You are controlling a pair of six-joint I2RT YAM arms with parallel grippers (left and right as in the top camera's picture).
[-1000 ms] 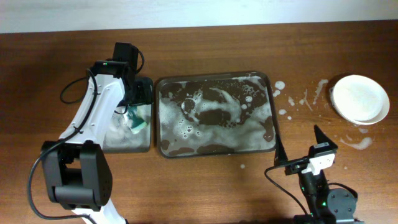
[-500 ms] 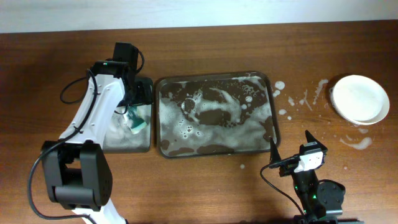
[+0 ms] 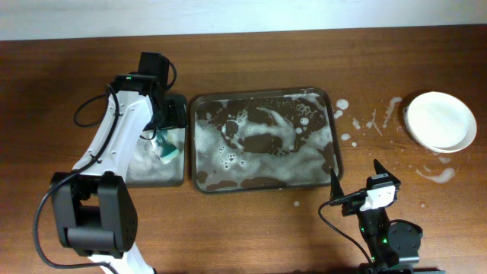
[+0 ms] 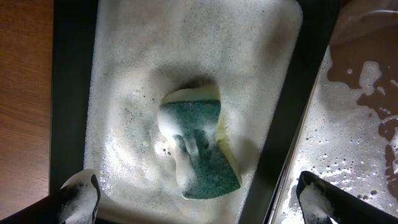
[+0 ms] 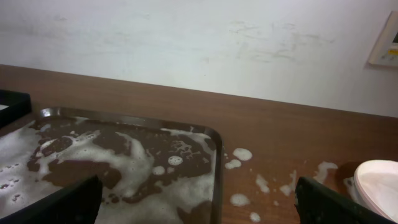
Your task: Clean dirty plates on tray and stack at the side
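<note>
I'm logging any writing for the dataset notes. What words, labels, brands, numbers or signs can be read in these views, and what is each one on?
No text can be read in any view.
The wall panel at the edge of the right wrist view has small dark marks, too blurred to read.
No print shows on the tray, the sponge or the plates.

We see the tray [image 5: 124, 119] at the left, its dark floor streaked with white foam [image 5: 134, 163]. To its right, small foam blobs [image 5: 239, 154] dot the brown table [image 5: 298, 130]. At the far right edge sits a white plate [image 5: 376, 186], only partly in view. Beyond the table rises a pale wall [image 5: 186, 43] with a beige panel [image 5: 385, 40]. The right pincer [image 5: 198, 196] holds its dark tips wide apart, one in each near corner.
</note>
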